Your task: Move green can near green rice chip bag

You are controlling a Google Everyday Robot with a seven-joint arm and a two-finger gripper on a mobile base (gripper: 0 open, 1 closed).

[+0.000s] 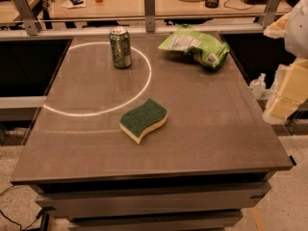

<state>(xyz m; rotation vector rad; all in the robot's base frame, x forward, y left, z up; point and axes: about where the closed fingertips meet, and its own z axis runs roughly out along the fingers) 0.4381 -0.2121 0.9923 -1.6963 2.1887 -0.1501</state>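
The green can [120, 47] stands upright at the back left of the grey table [202, 129], inside a pale ring of light. The green rice chip bag [197, 45] lies crumpled at the back right, its white label facing up, about a can's height to the right of the can. My gripper [285, 96] hangs at the right edge of the view, off the table's right side, well away from both the can and the bag. It holds nothing that I can see.
A green-topped yellow sponge [143, 120] lies in the middle of the table, in front of the can. A cluttered desk [144, 1] with metal posts runs behind the table. A small clear bottle [258, 84] stands beyond the right edge.
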